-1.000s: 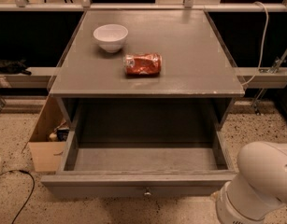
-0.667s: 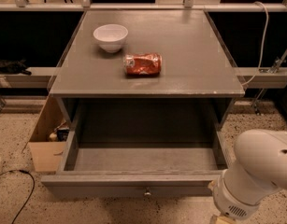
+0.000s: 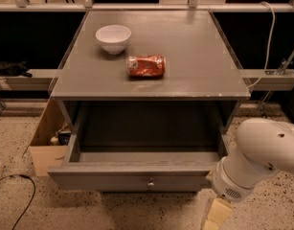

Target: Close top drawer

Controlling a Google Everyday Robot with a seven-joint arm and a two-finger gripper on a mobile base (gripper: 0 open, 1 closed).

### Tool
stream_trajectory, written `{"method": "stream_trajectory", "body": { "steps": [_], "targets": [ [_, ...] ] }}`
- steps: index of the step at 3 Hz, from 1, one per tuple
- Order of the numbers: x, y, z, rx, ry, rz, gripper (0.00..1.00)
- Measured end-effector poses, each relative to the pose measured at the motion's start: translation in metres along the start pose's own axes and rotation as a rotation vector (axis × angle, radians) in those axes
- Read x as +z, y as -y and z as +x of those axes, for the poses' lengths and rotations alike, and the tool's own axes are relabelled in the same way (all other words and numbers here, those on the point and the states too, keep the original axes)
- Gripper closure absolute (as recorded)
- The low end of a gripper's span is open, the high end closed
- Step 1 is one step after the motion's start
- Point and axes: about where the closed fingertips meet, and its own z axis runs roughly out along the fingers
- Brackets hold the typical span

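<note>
The wide grey wooden top drawer (image 3: 113,180) stands pulled out. The hand (image 3: 214,217) hangs low by its front right corner, likely for pushing; open or closed, I cannot tell.

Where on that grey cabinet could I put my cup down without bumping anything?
The cabinet top is bare right of the red can and along the front edge; the can and the white bowl crowd its left-centre. The open top drawer shows nothing inside. Avoid its right front corner: the gripper hangs low there, beside the drawer front.
</note>
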Motion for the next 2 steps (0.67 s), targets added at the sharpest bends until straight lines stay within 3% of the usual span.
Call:
{"method": "stream_trajectory", "body": {
  "steps": [1,2],
  "targets": [
    [-0.012,0.029,-0.012,0.002,0.024,0.054,0.00],
    [-0.029,0.041,-0.016,0.001,0.043,0.097,0.00]
  ]
}}
